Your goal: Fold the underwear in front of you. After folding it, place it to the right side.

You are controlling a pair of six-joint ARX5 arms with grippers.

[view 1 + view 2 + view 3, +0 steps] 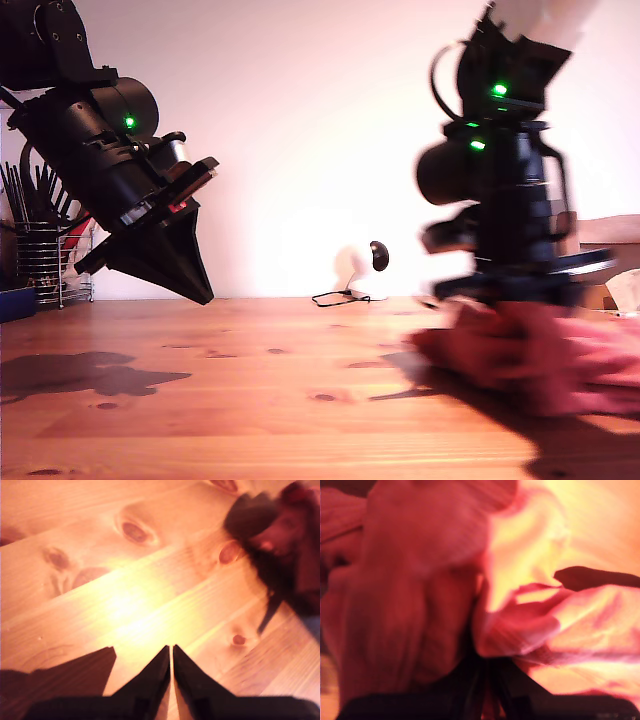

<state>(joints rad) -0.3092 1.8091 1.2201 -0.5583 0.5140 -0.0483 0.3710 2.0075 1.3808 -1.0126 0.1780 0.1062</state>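
The underwear (545,360), a soft coral-red cloth garment bunched in a low heap, lies on the knotty pine wooden table (250,390) at the exterior view's right. Its long axis appears to run sideways across that view, though blur makes this unsure. My second gripper (487,680) is right on top of it, jaws pinched on a fold of cloth. My first gripper (171,655) hangs well apart at the exterior view's left, tips together, holding nothing, above bare wood. The second arm is clearly nearer, so I judge any placing move falls to it.
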